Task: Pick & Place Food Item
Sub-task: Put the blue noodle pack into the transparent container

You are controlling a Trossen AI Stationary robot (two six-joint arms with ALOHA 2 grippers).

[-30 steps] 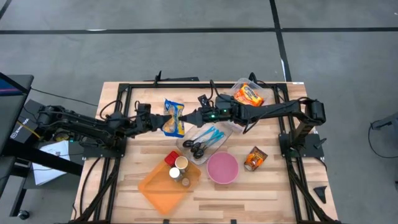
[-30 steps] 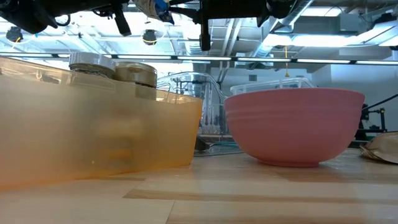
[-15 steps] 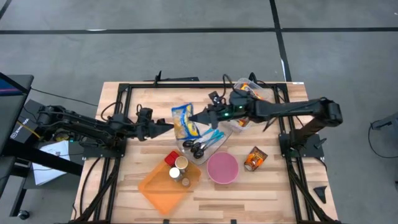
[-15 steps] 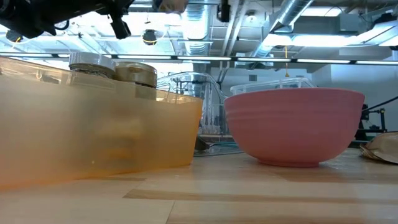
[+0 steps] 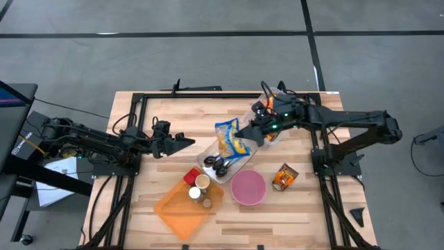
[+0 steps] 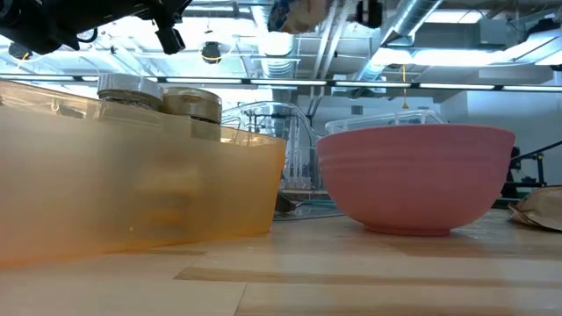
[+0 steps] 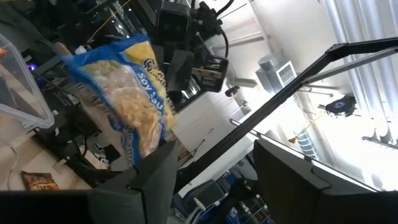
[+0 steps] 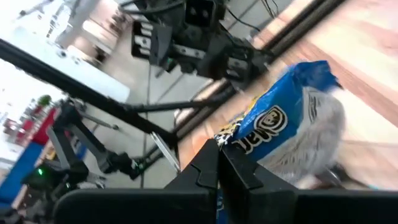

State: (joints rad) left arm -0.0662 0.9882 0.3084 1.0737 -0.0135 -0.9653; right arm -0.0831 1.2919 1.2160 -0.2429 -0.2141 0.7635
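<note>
1. 2 dark arms reach toward the middle of the wooden table (image 5: 139, 215); the pink bowl (image 5: 248, 187) serves as the landmark for everything below.
2. Right gripper (image 5: 241, 132) is up-table of the pink bowl, its fingers pinched on the top edge of a blue and yellow snack bag (image 5: 231, 139).
3. That snack bag hangs in the air, tilted, over the clear tray (image 5: 208, 158) that lies just up-left of the pink bowl.
4. From the right wrist, the bag (image 8: 283, 134) fills the frame just past the closed fingertips (image 8: 214, 152), with the other arm farther off.
5. Left gripper (image 5: 186, 142) sits well to the left and up-table of the pink bowl, holding nothing, fingers spread apart with a clear gap between them in its wrist view.
6. From the left wrist, the snack bag (image 7: 127, 99) shows apart from that arm's own fingers (image 7: 158, 177).
7. Black spoons (image 5: 222, 165) lie in the clear tray, close to the bowl's upper-left side.
8. An orange bin (image 5: 173, 208) sits left of and below the pink bowl, holding a few small jars (image 5: 201, 184).
9. A small crumpled snack packet (image 5: 284, 176) lies on the wood just right of the pink bowl.
10. A clear container (image 5: 295, 104) stands up-table and right of the bowl, partly hidden by the right arm.
11. In the low view the pink bowl (image 6: 413, 175) stands right of the orange bin (image 6: 132, 175), apart from it.
</note>
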